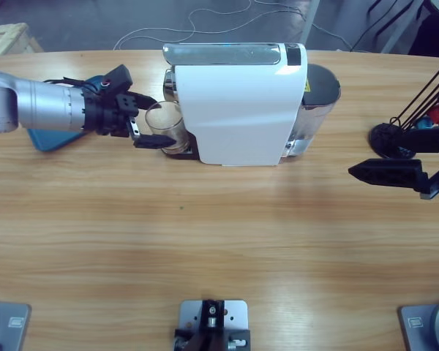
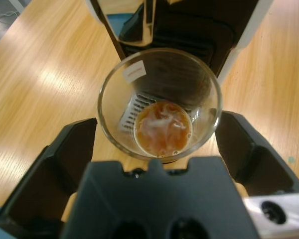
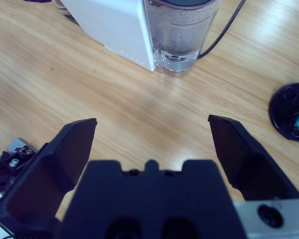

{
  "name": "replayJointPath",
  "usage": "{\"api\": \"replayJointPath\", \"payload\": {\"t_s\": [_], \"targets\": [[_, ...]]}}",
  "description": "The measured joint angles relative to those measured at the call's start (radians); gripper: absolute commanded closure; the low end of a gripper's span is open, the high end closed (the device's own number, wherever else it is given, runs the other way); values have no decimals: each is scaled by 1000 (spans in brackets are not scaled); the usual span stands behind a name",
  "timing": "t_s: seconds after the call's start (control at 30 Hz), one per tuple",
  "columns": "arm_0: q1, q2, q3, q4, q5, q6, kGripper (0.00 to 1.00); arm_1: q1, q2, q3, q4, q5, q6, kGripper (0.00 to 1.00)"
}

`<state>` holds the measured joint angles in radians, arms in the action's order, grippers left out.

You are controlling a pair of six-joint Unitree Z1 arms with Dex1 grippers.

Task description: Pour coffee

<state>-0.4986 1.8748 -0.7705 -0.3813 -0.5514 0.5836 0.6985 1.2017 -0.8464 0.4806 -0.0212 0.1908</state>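
A clear glass (image 2: 112,107) stands on the drip tray under the spout of the white coffee machine (image 1: 238,110). A shallow pool of brown coffee (image 2: 163,128) covers its bottom. My left gripper (image 2: 157,132) is open, with one black jaw on each side of the glass, close to its wall. In the high view the left gripper (image 1: 157,123) reaches in from the left to the glass (image 1: 166,126). My right gripper (image 1: 355,172) hangs open over bare table at the right, nothing between its jaws, also seen as the right gripper (image 3: 152,122) in its wrist view.
The machine's water tank (image 3: 182,30) sits at its back end with a black cable beside it. A black capsule stand (image 1: 395,139) holding coloured capsules is at the far right. A blue tray (image 1: 47,139) lies under the left arm.
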Motion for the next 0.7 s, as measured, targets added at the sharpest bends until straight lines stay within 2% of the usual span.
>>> {"api": "replayJointPath", "payload": {"t_s": [0.13,0.2,0.23,0.27,0.33,0.37,0.4,0.7], "targets": [[-1,1,-7,0,0,-2,104,0,0,0,-1,0,0,0],[-1,1,-15,-1,-2,-2,190,0,0,0,-1,0,0,0],[-1,1,-19,-2,-2,-2,295,0,0,1,-1,0,0,0],[-1,1,-23,-3,-2,-2,440,0,0,2,-1,0,0,0],[-1,5,-29,-8,-2,-4,777,0,0,3,-1,0,0,0],[-1,8,-31,-10,-3,-9,899,0,0,3,-1,0,0,0],[-1,12,-33,-12,-5,-13,979,0,0,3,-1,0,0,0],[-1,22,-36,-26,-10,-40,1000,0,15,3,-4,0,0,0]]}}
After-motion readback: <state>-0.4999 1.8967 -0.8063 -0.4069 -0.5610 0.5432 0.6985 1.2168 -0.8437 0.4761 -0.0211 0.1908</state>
